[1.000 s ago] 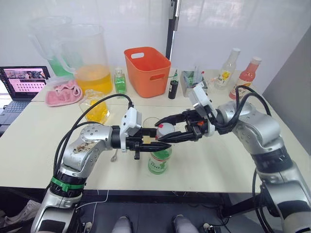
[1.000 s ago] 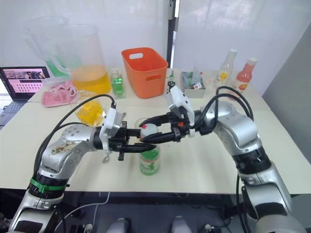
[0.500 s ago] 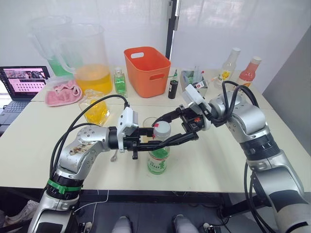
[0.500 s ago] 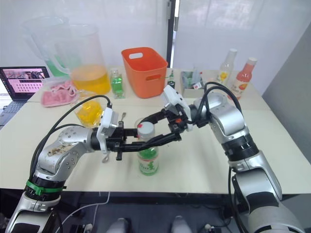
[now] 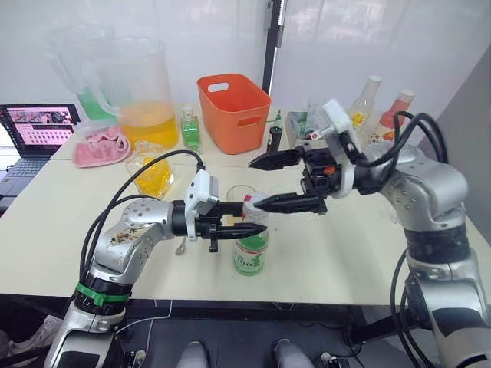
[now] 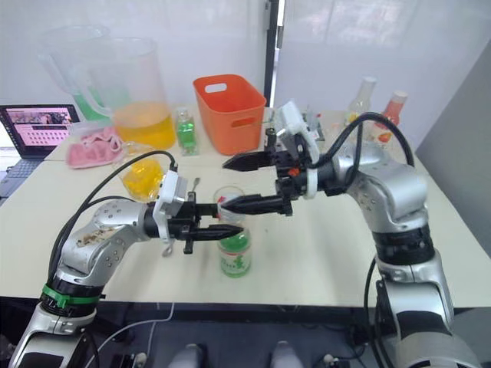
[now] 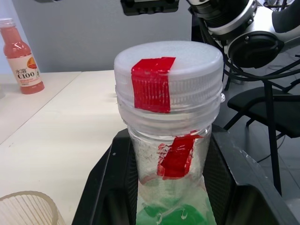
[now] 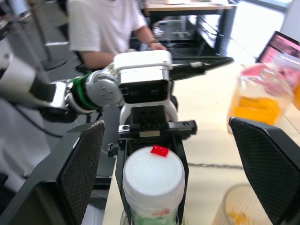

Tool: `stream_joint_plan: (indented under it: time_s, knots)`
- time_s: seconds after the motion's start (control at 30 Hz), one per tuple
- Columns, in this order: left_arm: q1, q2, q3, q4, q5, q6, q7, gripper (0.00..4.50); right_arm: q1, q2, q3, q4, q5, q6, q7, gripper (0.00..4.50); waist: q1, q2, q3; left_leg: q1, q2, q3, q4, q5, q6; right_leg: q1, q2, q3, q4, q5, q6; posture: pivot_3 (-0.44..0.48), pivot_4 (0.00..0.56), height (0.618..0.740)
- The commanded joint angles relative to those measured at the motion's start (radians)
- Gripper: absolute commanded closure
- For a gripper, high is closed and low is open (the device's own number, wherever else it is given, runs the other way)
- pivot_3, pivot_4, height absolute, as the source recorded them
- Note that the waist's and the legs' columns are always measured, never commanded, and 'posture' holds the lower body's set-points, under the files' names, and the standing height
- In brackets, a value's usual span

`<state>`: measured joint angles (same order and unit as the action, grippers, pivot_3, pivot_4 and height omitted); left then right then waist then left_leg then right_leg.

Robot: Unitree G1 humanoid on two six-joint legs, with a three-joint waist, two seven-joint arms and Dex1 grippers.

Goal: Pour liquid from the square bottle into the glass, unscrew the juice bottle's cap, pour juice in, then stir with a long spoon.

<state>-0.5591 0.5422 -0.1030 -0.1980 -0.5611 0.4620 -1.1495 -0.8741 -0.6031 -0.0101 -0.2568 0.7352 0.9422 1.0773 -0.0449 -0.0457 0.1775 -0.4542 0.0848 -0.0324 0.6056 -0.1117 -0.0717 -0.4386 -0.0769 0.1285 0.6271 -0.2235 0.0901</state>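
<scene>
Ribbed white plastic marks the cap, a round screw top with a strip of red tape down its side, still seated on the juice bottle, which stands upright on the pale surface. The bottle is clear, round plastic with a green-and-white label. The left gripper has its black jaws clamped on the neck just under the cap; the left wrist view shows this closely, with a second scrap of red tape on the neck, the ridged rim of the glass, and a pink-liquid bottle far off. The right gripper hovers beside the cap with its jaws spread wide, one finger above and one level with the cap, gripping nothing; its wrist view looks down on the cap between the two textured black pads and takes in a seated person in a white shirt. Head views show the ribbed clear glass just behind the juice bottle and the squat, faceted square bottle of yellow-orange liquid further off beyond the left arm, with an orange plastic basket behind.
</scene>
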Motion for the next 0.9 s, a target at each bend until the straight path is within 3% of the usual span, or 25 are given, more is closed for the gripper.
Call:
stream_joint_plan:
  time_s: [0.03,0.33,0.8,0.9]
  knots:
    - [-0.019,-0.007,-0.025,0.032,0.011,-0.003,-0.022,3.09,0.055,0.003,-0.082,-0.142,0.077,0.121,-0.178,0.02,0.0,0.0,0.0,0.0,0.0,0.0,0.0,0.0,0.0,0.0,0.0,0.0,0.0,0.0,0.0,0.0,0.15,0.722]
    - [-0.072,-0.048,-0.053,0.116,0.031,-0.027,-0.058,3.09,0.105,0.044,-0.11,-0.381,0.183,0.264,-0.495,0.02,0.005,0.0,0.0,0.0,0.0,0.0,0.001,0.0,0.0,0.001,0.0,0.0,-0.001,0.0,0.0,0.0,0.15,0.722]
    - [-0.08,-0.069,-0.06,0.166,0.051,-0.059,-0.089,3.09,0.139,0.04,-0.105,-0.412,0.265,0.307,-0.663,0.02,0.008,0.0,0.0,-0.001,0.0,0.0,0.001,0.0,0.0,0.002,-0.001,0.0,-0.003,0.0,0.0,0.0,0.15,0.722]
    - [-0.078,-0.07,-0.061,0.171,0.055,-0.066,-0.091,3.09,0.14,0.045,-0.108,-0.403,0.277,0.296,-0.681,0.85,0.008,0.0,0.0,-0.001,0.0,0.0,0.001,0.0,0.0,0.002,-0.001,0.0,-0.003,0.0,0.0,0.0,0.15,0.722]
